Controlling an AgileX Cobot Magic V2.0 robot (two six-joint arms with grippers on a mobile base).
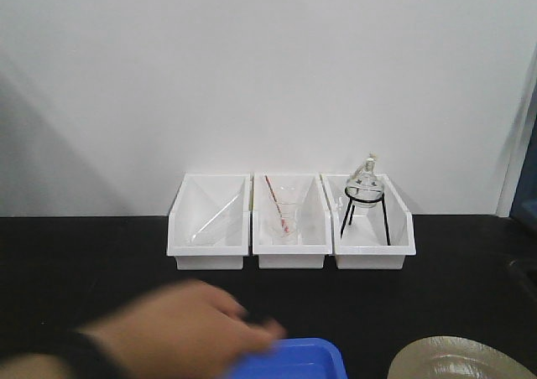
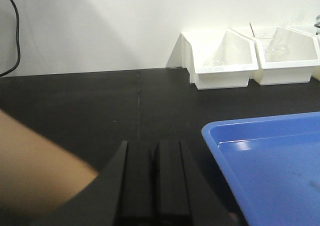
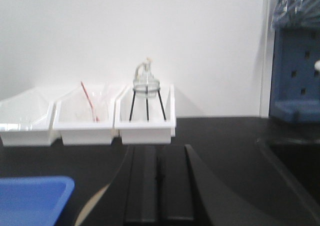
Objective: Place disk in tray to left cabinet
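Observation:
The blue tray lies on the black table at the front edge of the exterior view, and fills the lower right of the left wrist view. The beige disk lies flat on the table just right of the tray; in the right wrist view a sliver of the disk shows left of my fingers, beside the tray. My left gripper is shut and empty, left of the tray. My right gripper is shut and empty, over the disk's right side. The left cabinet is out of view.
A blurred human hand reaches over the table at the tray's left corner, with an arm beside my left gripper. Three white bins holding glassware and a flask on a tripod line the back wall. A blue rack stands far right.

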